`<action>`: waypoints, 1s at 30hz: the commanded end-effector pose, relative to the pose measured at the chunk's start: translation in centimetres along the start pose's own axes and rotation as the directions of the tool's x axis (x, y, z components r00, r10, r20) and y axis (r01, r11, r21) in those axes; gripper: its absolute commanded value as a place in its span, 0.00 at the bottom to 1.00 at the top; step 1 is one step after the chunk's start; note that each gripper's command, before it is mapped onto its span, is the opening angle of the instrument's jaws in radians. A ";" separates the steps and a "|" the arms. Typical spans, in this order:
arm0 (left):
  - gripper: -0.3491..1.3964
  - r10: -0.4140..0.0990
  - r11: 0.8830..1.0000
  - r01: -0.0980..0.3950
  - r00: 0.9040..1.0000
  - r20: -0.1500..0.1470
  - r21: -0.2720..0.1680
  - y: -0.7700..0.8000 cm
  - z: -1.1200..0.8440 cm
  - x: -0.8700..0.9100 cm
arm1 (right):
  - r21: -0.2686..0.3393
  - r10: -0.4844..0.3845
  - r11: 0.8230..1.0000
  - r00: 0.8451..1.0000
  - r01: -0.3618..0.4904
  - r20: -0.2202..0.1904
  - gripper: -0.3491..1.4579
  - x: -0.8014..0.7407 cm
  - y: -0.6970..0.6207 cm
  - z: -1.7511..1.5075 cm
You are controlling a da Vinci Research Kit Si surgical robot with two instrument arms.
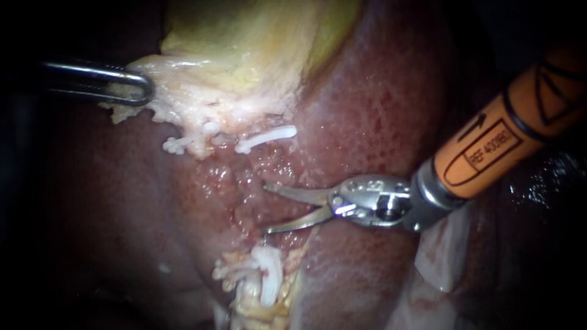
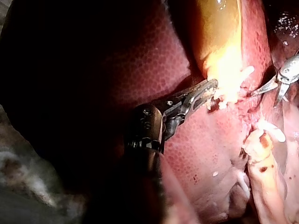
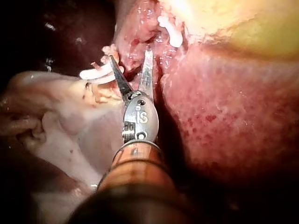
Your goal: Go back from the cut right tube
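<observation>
White and rubbery-looking, the cut right tube (image 1: 266, 137) is a short stub poking out just under the yellow-green gallbladder (image 1: 244, 36). I'd guess it's soft, slick and easy to tear, so nothing to grab, just leave it be. The right instrument (image 1: 266, 209) sits just below it with its slim metal jaws spread wide, holding nothing. The left instrument (image 1: 143, 85) is clamped on the whitish tissue fringe (image 1: 177, 110). The dark red liver (image 1: 379, 110) underneath looks wet. Free room lies back along the orange shaft (image 1: 507, 128).
</observation>
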State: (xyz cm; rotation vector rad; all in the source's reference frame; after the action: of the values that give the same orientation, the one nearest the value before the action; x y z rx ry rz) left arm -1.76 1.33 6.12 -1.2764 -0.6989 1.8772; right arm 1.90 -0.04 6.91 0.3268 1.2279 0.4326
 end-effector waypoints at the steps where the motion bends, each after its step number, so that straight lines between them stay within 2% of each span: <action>1: 0.00 0.000 1.000 0.000 1.000 0.000 0.000 0.00 0.01 0.00 | -0.011 -0.034 0.999 0.998 0.034 0.045 0.99 0.02 0.00 -0.10; 3: 0.00 0.000 1.000 0.000 1.000 0.000 0.001 0.00 0.02 0.00 | -0.028 -0.072 0.997 0.991 0.076 0.108 0.99 0.04 0.02 -0.24; 6: 0.00 0.000 1.000 0.000 1.000 0.000 0.001 0.00 0.02 0.00 | -0.040 -0.155 0.985 0.966 0.166 0.205 0.99 0.10 0.06 -0.51; 8: 0.00 0.000 1.000 0.000 1.000 -0.001 0.002 0.00 0.03 0.00 | -0.053 -0.173 0.980 0.953 0.192 0.250 0.99 0.15 0.10 -0.68; 11: 0.00 0.000 1.000 0.000 1.000 -0.001 0.002 0.00 0.04 0.00 | -0.069 -0.181 0.975 0.939 0.210 0.291 0.99 0.22 0.15 -0.86; 14: 0.00 -0.001 1.000 0.001 1.000 -0.001 0.003 0.00 0.06 0.01 | -0.029 -0.190 0.978 0.934 0.209 0.302 0.99 0.26 0.18 -0.97; 19: 0.00 0.000 1.000 0.000 1.000 -0.004 0.010 0.01 0.17 0.00 | -0.026 -0.191 0.978 0.934 0.209 0.301 0.99 0.25 0.18 -1.03; 25: 0.00 0.011 1.000 -0.011 1.000 -0.013 -0.010 0.03 0.45 -0.07 | -0.024 -0.193 0.978 0.934 0.209 0.301 0.99 0.25 0.17 -1.05; 30: 0.00 0.022 0.999 -0.023 1.000 -0.007 -0.024 0.01 0.70 -0.23 | -0.023 -0.193 0.978 0.934 0.210 0.301 0.99 0.24 0.17 -1.06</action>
State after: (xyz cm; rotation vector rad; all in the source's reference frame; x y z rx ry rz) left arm -2.39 1.10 6.51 -1.3116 -0.7103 1.8861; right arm 0.93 0.23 6.46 0.2067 0.9411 0.2286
